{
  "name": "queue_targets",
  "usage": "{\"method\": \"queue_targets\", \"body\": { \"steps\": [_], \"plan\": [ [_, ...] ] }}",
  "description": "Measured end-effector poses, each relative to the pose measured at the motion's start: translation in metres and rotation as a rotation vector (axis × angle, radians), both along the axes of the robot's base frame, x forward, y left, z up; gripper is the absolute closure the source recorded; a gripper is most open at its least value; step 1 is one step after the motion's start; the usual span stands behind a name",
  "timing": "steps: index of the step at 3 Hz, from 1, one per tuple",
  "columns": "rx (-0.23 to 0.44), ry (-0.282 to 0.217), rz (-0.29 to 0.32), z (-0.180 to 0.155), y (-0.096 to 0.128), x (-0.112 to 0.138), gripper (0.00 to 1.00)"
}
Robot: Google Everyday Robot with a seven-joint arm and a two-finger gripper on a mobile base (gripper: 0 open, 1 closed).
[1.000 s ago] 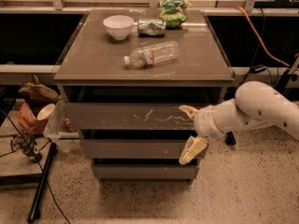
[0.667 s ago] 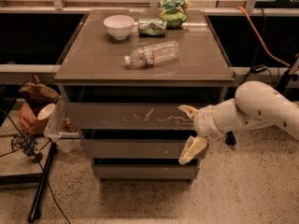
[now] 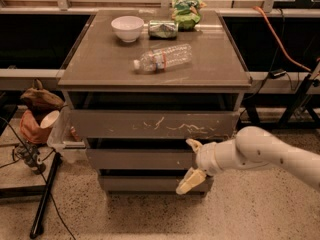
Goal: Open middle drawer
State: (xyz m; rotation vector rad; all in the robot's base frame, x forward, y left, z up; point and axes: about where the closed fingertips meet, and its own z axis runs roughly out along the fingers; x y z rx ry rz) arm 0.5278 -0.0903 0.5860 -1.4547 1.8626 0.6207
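At the left edge of the frame a brown bag and a white cup sit above a black pole that slants down to the speckled floor. A clear bin stands just beside the cabinet.

On the cabinet's grey-brown top are a white bowl, a can on its side, a water bottle lying down and a green bag.

The middle drawer is in the lower centre, between the scratched drawer and the lowest drawer. Its long axis runs left to right and its plain front faces the camera.

The gripper is at the drawer's right end. Its pale fingers are spread, one at the top edge and one below the bottom edge. The white arm reaches in from the lower right, and an orange cable runs across the upper right.
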Motion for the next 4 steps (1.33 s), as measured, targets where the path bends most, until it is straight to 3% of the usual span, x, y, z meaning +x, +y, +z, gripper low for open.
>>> {"method": "queue_targets", "body": {
  "steps": [1, 2, 3, 4],
  "plan": [
    [0.027, 0.006, -0.081, -0.054, 0.011, 0.01, 0.0],
    [0.027, 0.007, -0.079, -0.054, 0.011, 0.01, 0.0],
    [0.055, 0.006, -0.098, -0.073, 0.018, 0.025, 0.0],
    [0.07, -0.063, -0.126, -0.082, 0.031, 0.052, 0.0]
  ]
}}
